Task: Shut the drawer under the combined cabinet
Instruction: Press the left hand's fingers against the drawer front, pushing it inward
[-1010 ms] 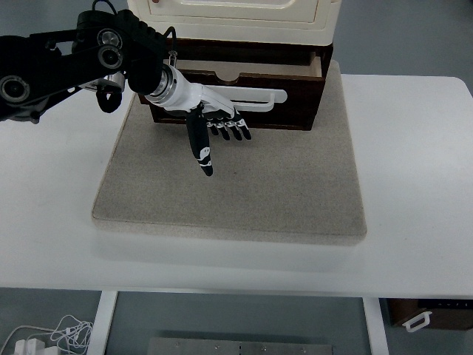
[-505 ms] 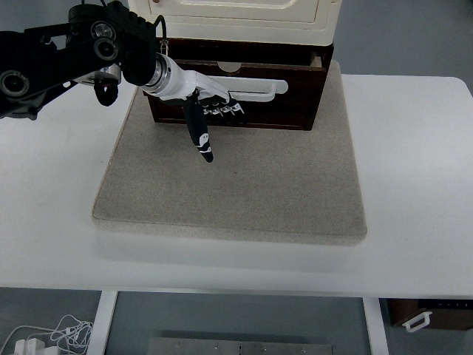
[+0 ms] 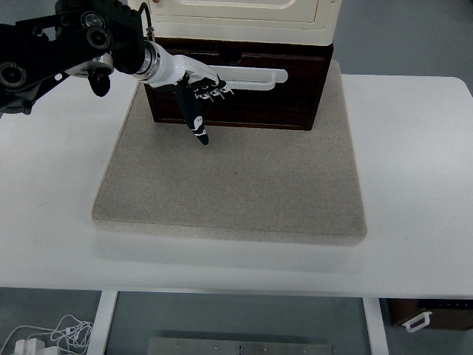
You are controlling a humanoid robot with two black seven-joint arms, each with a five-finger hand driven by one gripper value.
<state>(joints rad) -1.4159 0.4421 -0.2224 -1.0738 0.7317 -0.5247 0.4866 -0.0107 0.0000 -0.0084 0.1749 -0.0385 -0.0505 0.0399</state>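
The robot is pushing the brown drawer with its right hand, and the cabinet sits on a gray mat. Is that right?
Not quite. In the top view the arm comes in from the picture's left, so the left hand is at the brown drawer. The cabinet does sit on the gray mat.

Dark brown drawer [image 3: 251, 100] with a white handle [image 3: 247, 76], under a cream cabinet [image 3: 244, 18] trimmed with a thin red-brown line. Left hand [image 3: 194, 92]: white palm and back, black fingers [image 3: 196, 122] with small white marks near the tips; silver wrist ring; black arm [image 3: 59, 48]. Speckled grey-beige mat [image 3: 236, 185]. Plain white table [image 3: 414, 185]. Grey floor [image 3: 399, 37] beyond.
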